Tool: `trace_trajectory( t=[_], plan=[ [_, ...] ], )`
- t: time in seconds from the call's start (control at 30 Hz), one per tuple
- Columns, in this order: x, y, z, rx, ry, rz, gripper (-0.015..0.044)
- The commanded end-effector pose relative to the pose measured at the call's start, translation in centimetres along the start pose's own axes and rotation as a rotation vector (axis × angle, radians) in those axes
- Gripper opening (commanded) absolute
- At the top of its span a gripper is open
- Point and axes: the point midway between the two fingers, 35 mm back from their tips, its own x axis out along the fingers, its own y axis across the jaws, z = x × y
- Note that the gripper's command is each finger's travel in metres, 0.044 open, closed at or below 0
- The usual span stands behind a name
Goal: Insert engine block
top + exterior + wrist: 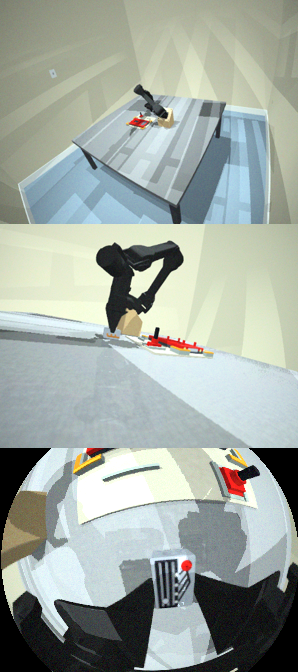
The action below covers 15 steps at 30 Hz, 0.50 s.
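The engine block [107, 335] [167, 583] is a small light grey block with orange marks on one side; the wrist view shows dark slots and a red dot on its top. It stands on the table beside the cream board [156, 351] [125, 494]. My gripper [112, 331] [172, 580] points down and is shut on the engine block, one finger on each side. The red car body [131, 122] [174, 341] [95, 450] lies on the board, away from the gripper. Its opening is hardly visible in the wrist view. The fingertips and block are hidden in the top view.
A tan wooden block [165, 123] [130, 325] [25, 518] stands close to the gripper and the board. A red piece with an upright black peg [156, 335] [232, 480] sits on the board's near corner in the exterior view. Orange-topped grey corner pieces surround the car body.
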Motion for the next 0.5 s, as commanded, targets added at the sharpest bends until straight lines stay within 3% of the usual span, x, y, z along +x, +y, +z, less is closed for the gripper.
trace_trajectory(
  t=[0.0,0.07,0.47],
  plan=[
    [0.0,0.0,0.1,0.002,-0.003,-0.001,0.0052],
    [-0.4,-0.1,0.0,0.002,-0.002,-0.001,0.0],
    [-3.9,-0.7,-0.2,0.003,0.002,-0.002,0.0]
  ],
)
